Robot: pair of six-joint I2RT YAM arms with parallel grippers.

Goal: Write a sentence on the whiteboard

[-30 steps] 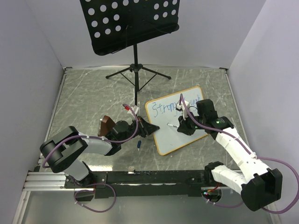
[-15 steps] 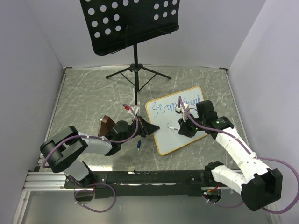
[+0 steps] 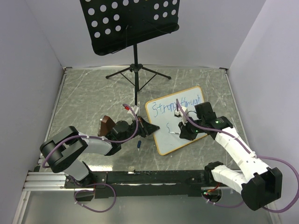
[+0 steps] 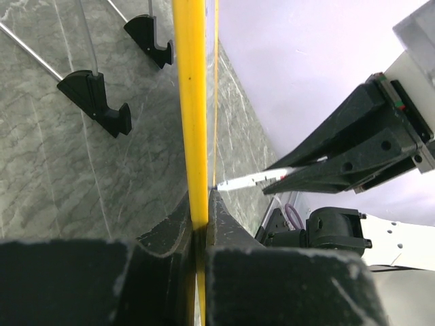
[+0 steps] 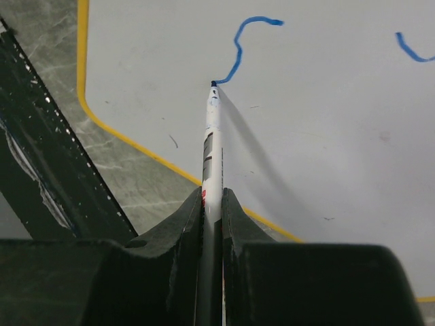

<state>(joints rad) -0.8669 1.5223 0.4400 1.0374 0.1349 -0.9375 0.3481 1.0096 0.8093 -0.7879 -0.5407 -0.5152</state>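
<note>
The whiteboard (image 3: 161, 137) sits on the table (image 3: 88, 98) right of centre, turned at an angle. Behind it, toward the far wall and slightly left, stands the music stand (image 3: 128, 23). The left gripper (image 4: 198, 210) is at the board's left edge, clamped on the frame. The right gripper (image 5: 212, 200) is over the board's near half, gripping a marker (image 5: 212, 136) whose tip touches the board below the line of writing (image 3: 175, 105) along the far edge. A small cap (image 3: 139, 145) lies on the table just in front of the left gripper.

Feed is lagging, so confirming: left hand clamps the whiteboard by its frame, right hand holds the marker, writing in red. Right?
No: the ink is blue, per the right wrist view. The left hand does clamp the whiteboard by its frame; the right hand holds the marker.
</note>
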